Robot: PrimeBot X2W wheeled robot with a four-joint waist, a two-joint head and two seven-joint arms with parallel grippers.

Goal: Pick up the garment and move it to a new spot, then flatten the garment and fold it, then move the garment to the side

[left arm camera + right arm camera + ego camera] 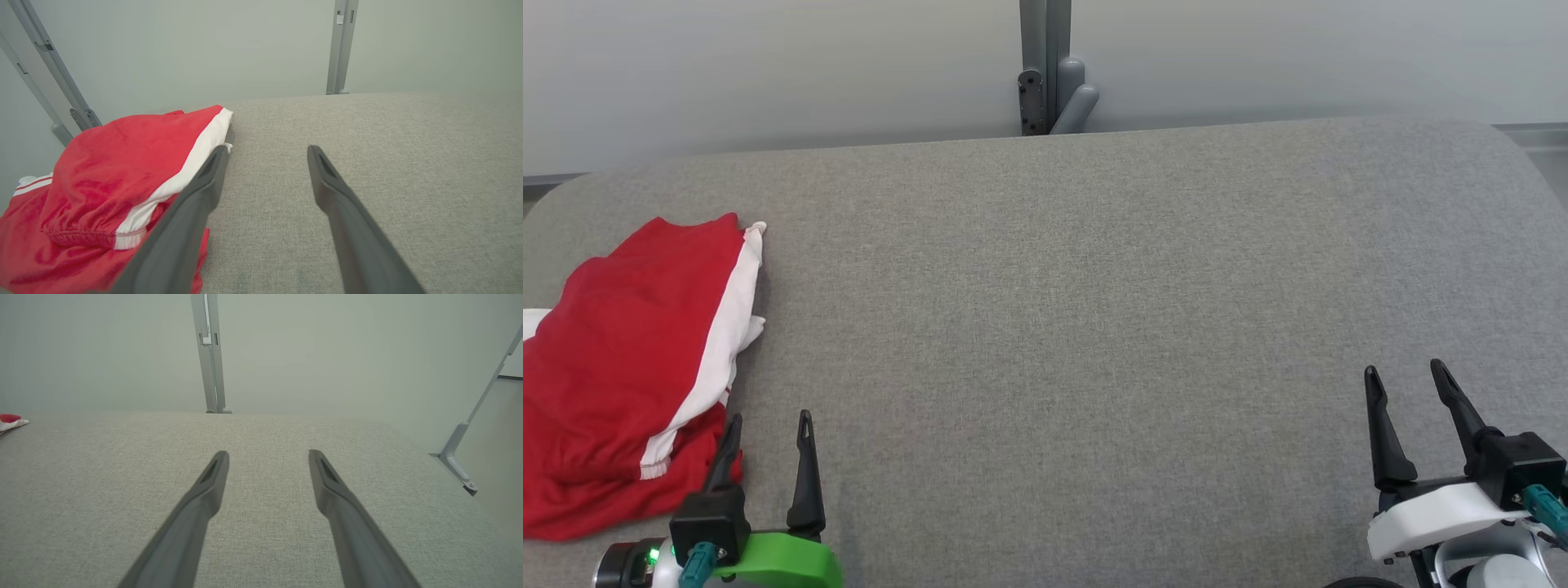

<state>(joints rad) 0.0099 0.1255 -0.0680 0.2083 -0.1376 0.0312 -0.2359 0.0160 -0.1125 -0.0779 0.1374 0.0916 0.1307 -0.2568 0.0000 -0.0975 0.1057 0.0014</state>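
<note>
The red-and-white garment (621,359) lies at the counter's (1078,310) left edge, toward the near corner. The left end effector (771,418) is just beside it, fingers apart, empty. The right end effector (1405,369), near the near right corner, is likewise apart and empty.

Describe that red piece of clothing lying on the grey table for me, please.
The garment is red, soft-looking fabric with a broad white stripe and a gathered, elastic-looking hem. It lies loosely folded and rumpled, not flat, at the left end of the grey fabric-covered table, running past the head view's left edge. The open left end effector sits beside its near right corner; whether a finger touches the cloth cannot be told.
</note>
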